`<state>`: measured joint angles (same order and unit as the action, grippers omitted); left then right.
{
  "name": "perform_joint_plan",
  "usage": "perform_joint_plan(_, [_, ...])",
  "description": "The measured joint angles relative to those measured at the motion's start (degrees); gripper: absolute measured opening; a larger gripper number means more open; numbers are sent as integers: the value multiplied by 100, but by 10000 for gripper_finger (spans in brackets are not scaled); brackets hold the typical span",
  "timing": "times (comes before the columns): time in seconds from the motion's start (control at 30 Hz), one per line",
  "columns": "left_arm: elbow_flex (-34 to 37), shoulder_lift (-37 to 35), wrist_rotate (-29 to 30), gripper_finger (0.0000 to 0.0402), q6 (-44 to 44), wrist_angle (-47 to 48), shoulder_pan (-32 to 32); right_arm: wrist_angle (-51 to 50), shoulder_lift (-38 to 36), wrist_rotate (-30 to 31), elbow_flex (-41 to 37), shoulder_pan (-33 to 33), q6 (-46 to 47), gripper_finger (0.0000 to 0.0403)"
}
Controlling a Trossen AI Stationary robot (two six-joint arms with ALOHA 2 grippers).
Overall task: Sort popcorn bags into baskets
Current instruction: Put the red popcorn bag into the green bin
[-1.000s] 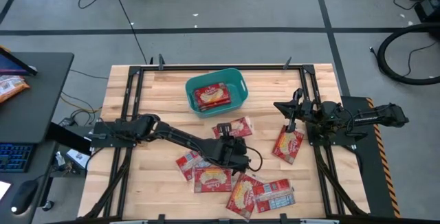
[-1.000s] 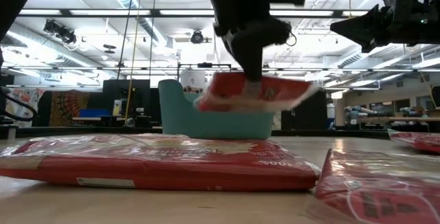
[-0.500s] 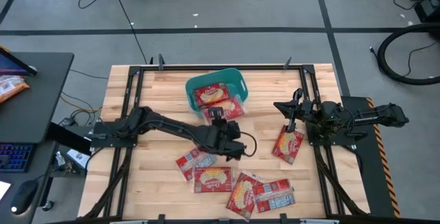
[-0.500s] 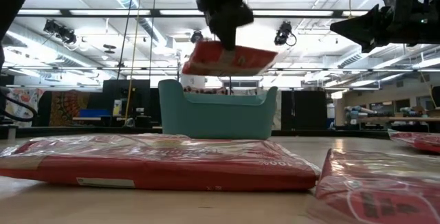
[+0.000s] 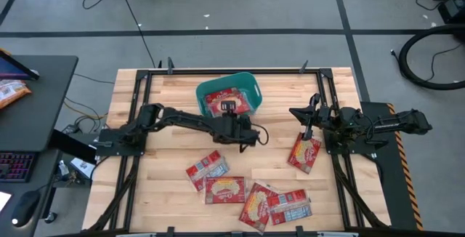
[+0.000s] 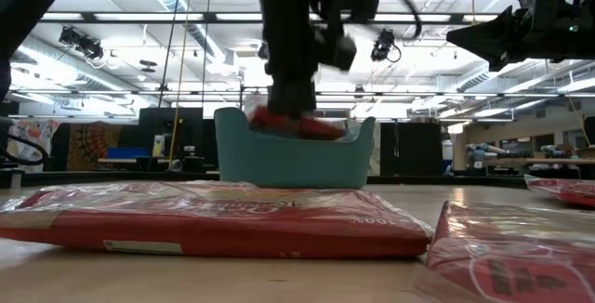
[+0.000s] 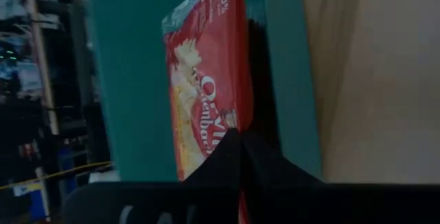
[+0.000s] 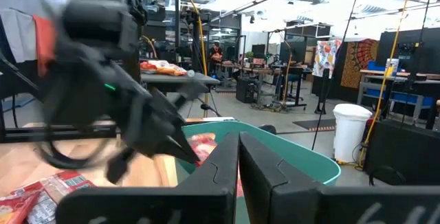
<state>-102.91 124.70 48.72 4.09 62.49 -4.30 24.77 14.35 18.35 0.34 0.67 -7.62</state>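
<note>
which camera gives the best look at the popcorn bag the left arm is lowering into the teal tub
The left wrist view: the held popcorn bag fills it, label readable, inside the teal tub, clamped by the left gripper. The high view shows it small, the low view blurred at the rim, the right wrist view barely.

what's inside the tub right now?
The teal tub holds red popcorn bags, and the left end effector is lowered in, shut on one. How many bags lie inside is hidden under the arm.

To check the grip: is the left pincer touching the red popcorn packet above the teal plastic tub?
Touching. The left wrist view shows the left pincer closed on the red popcorn packet's edge.
</note>
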Motion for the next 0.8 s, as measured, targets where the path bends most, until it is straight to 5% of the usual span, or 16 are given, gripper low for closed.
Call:
perform_joint_plan(0.27, [301,7,-257,4,-277,-377,565,-1,0,0,0,0,-2,20])
perform_joint_plan(0.43, [299,7,-425,52,-180,-554,704,0,0,0,0,0,-2,20])
perform_joint_plan(0.8, [-71,4,-447,101,-183,-484,275,-2,0,1,0,0,-1,20])
